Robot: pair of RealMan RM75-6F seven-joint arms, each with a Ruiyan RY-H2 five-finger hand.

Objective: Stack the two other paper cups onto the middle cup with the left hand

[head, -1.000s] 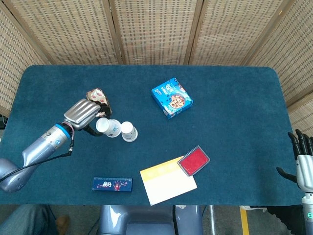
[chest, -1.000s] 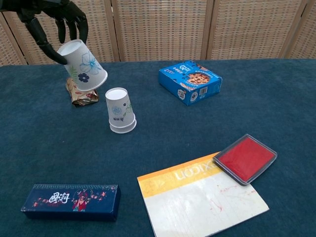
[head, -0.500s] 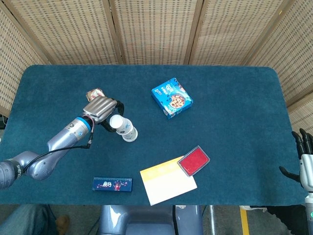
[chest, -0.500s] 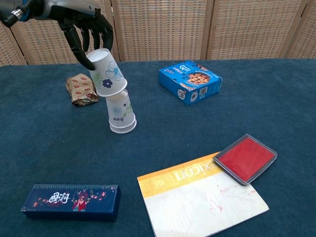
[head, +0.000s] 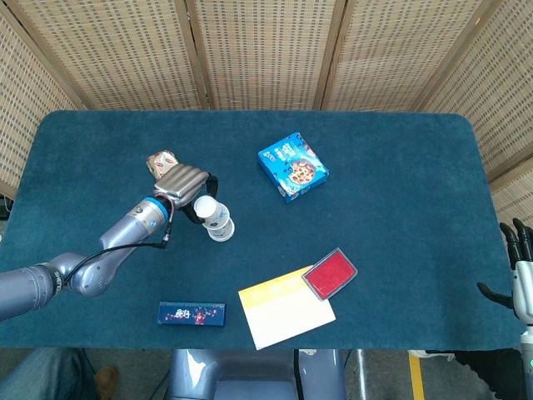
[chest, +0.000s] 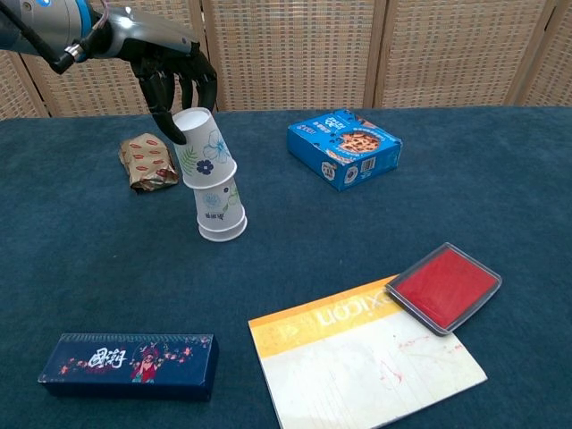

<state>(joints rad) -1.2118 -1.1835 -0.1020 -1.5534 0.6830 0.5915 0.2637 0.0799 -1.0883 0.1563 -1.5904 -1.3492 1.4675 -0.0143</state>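
Left hand [chest: 174, 76] holds tilted paper cup [chest: 205, 149] over stacked cups [chest: 221, 214]; fingers curled round it.

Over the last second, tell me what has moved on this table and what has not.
The left hand carried the flowered paper cup rightward and down, from above the foil snack packet onto the upside-down cup stack; it sits tilted there, and the hand still grips it. The stack, cookie box, red pad, notebook and dark blue box stayed put.
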